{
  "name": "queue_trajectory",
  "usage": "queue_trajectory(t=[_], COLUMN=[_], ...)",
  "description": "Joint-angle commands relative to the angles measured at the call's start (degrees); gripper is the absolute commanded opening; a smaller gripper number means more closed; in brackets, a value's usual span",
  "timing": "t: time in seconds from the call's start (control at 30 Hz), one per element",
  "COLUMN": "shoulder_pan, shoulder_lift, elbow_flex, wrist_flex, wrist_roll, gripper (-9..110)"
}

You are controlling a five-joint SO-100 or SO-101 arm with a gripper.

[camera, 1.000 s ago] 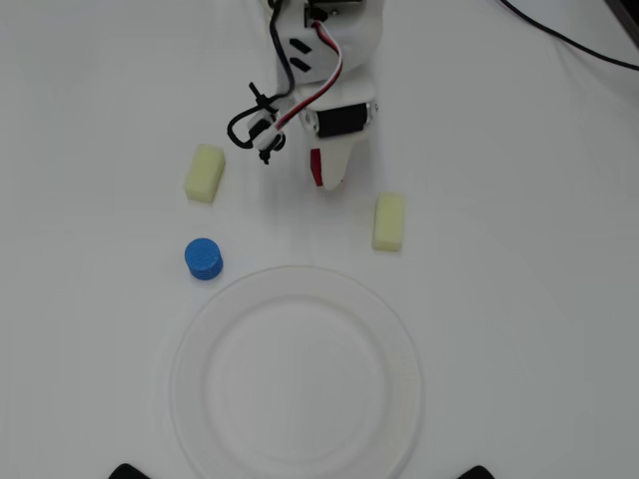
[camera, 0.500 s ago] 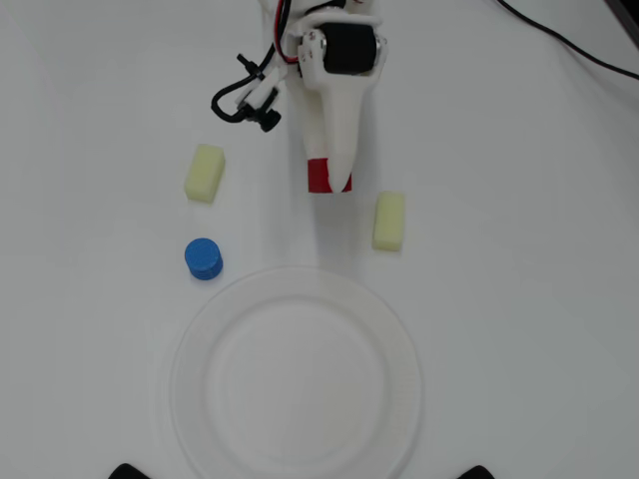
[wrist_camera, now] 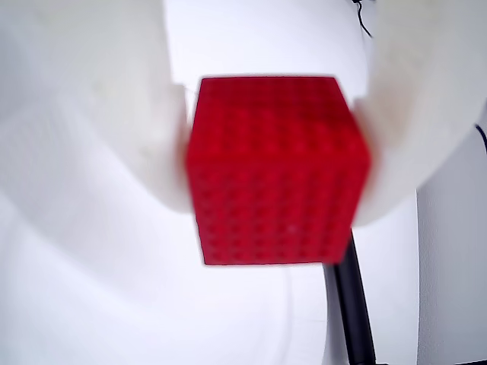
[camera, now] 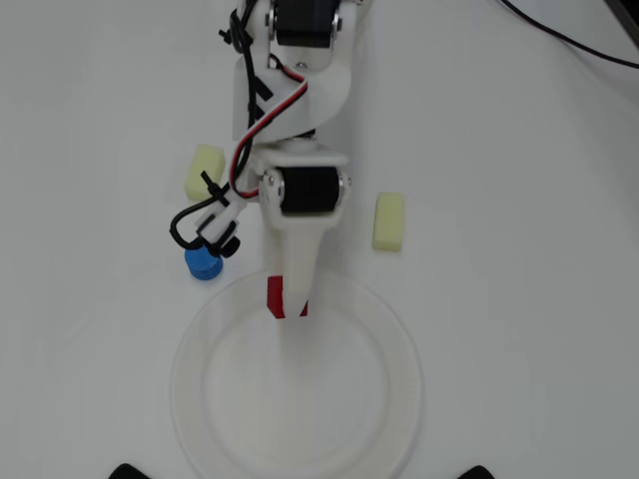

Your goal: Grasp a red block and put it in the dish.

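The red block (camera: 277,296) is a small bright red cube held between my white gripper's (camera: 288,304) fingers, above the far rim of the dish (camera: 389,399), a large round white plate. In the wrist view the red block (wrist_camera: 278,169) fills the middle, pressed between the two white fingers (wrist_camera: 114,129) on its left and right. The gripper is shut on the block. I cannot tell whether the block touches the plate.
A blue cylinder (camera: 204,262) stands left of the arm near the dish's rim. Two pale yellow blocks lie on the white table, one at the left (camera: 204,171) and one at the right (camera: 388,222). A black cable (camera: 559,35) crosses the top right corner.
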Motion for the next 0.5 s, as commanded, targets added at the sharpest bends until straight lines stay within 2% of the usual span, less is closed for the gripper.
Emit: queue_trajectory(t=[0.0, 0.3, 0.47], shoulder_pan=[0.09, -0.97, -0.88], shoulder_lift=[-5.80, -15.21, -16.61], elbow_flex=[-9.05, -11.95, -12.48], wrist_flex=[1.05, 4.48, 6.77], wrist_roll=[1.14, 3.96, 1.67], gripper=[0, 0, 0])
